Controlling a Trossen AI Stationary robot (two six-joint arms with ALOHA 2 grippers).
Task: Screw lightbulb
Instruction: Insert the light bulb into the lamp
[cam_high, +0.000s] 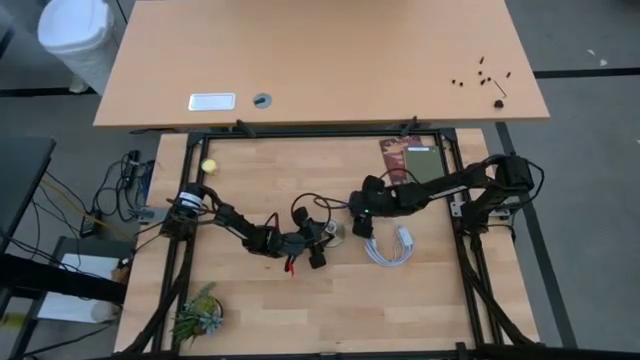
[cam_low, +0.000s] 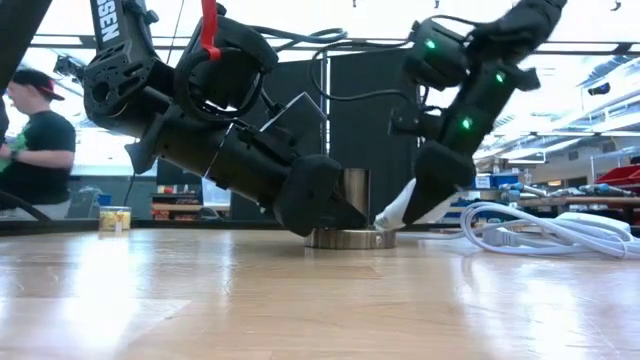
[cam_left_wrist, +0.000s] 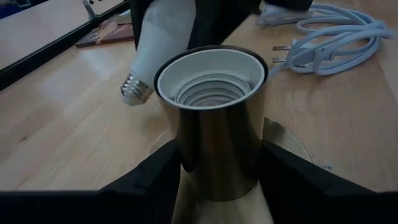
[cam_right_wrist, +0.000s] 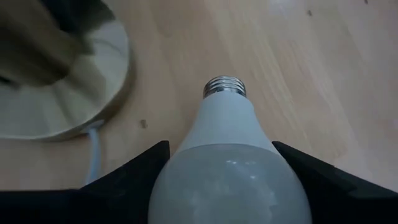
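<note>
White bulb (cam_right_wrist: 227, 155) sits clamped in the right end effector (cam_right_wrist: 227, 163), its screw base near the surface beside the socket (cam_left_wrist: 214, 118). Left end effector (cam_left_wrist: 217, 163) grips the socket's metal tube.

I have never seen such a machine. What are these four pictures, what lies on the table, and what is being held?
Two robot arms work at a wooden table. One picture looks down from above, one looks level across the table, and two come from cameras on the wrists. The left end effector grips an upright metal lamp socket. The right end effector holds a white lightbulb beside the socket, its screw base tilted down towards the table, not yet screwed in. A coiled white cord and a small plant also lie there.
</note>
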